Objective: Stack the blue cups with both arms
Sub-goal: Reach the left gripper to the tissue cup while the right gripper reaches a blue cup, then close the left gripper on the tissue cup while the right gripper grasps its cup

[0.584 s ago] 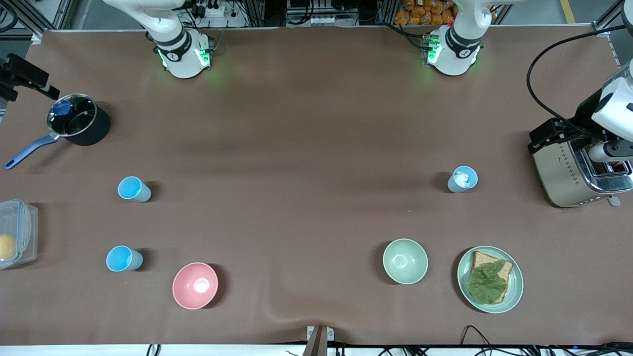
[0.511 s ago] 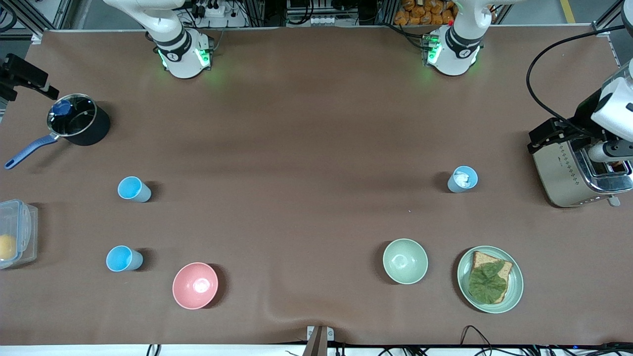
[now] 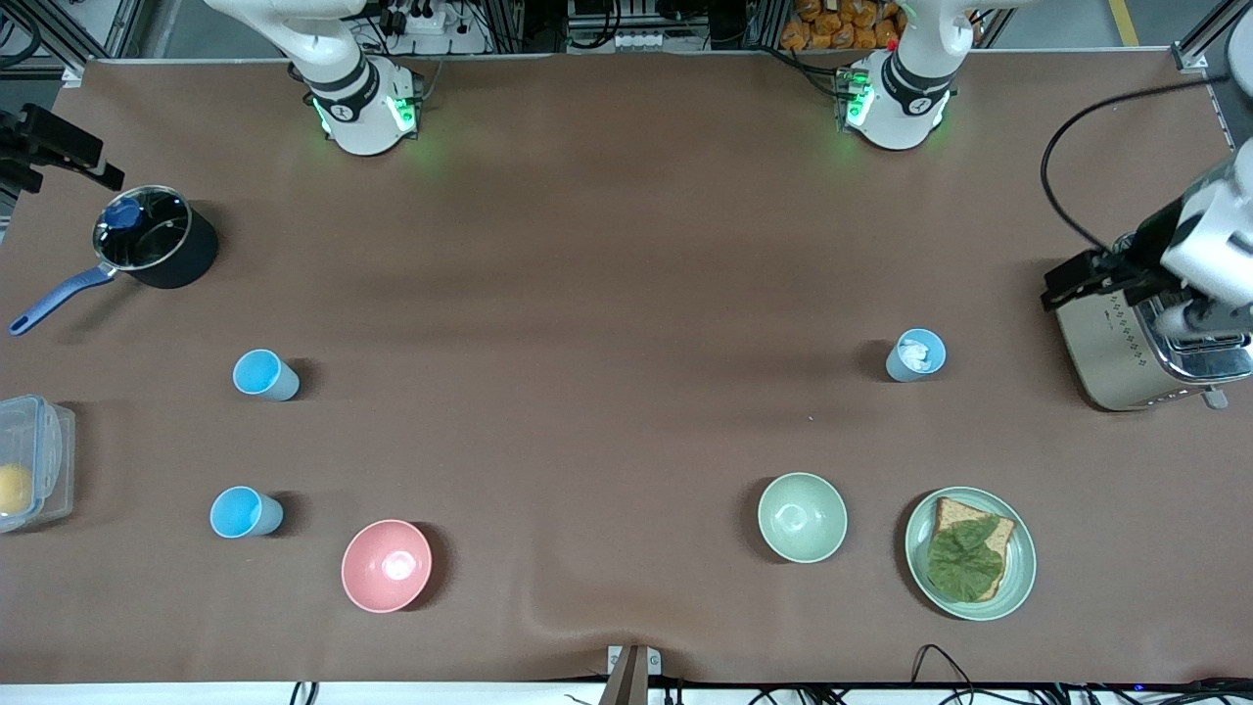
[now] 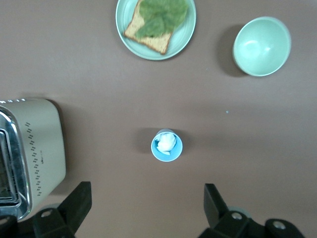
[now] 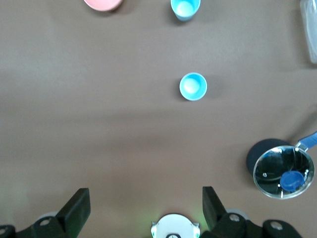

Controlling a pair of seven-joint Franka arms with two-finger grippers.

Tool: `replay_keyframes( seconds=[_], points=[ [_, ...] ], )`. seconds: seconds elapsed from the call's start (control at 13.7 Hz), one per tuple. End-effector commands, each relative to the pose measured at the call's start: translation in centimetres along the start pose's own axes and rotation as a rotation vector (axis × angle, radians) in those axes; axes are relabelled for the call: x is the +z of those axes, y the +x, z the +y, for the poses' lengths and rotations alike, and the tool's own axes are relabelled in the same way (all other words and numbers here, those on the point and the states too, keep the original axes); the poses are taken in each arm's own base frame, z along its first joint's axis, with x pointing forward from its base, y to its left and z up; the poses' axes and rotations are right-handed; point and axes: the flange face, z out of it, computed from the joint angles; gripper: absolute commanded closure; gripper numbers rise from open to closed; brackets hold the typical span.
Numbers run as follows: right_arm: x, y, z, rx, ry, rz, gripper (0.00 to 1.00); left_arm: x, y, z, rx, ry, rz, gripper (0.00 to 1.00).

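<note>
Three blue cups stand upright on the brown table. Two are toward the right arm's end: one [image 3: 265, 374] farther from the front camera, also in the right wrist view [image 5: 193, 86], and one [image 3: 245, 512] nearer, beside the pink bowl, also [image 5: 185, 7]. The third cup [image 3: 916, 354] is toward the left arm's end and holds a white crumpled thing [image 4: 167, 145]. My left gripper [image 4: 147, 196] is open and empty, high over the table beside the toaster. My right gripper [image 5: 146, 198] is open and empty, high over the table near the lidded pot.
A toaster [image 3: 1140, 338] and a plate with bread and lettuce [image 3: 969, 553] are at the left arm's end, with a green bowl [image 3: 802, 517] beside the plate. A pink bowl [image 3: 386, 565], a lidded pot [image 3: 157, 240] and a clear box [image 3: 29, 460] are at the right arm's end.
The left arm's hand over the toaster has shifted a little, and its cable with it. The right arm's dark hand has shifted slightly. The cups have not moved.
</note>
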Motion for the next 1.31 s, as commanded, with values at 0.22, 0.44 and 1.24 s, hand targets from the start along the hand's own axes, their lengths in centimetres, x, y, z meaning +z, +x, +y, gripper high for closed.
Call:
replay_keyframes(
  seconds=[0.22, 0.44, 1.24],
  points=[
    [9.5, 5.4, 8.3, 0.158, 0.014, -0.156, 0.00, 12.3, 0.6, -0.9, 0.002, -0.006, -0.032, 0.00],
    [15.6, 9.9, 8.9, 0.155, -0.003, -0.142, 0.00, 17.4, -0.6, -1.9, -0.012, -0.003, -0.036, 0.00],
    [35.8, 10.7, 12.6, 0.208, -0.043, -0.065, 0.00, 29.8, -3.8, -2.4, -0.014, 0.000, -0.055, 0.00]
  ],
)
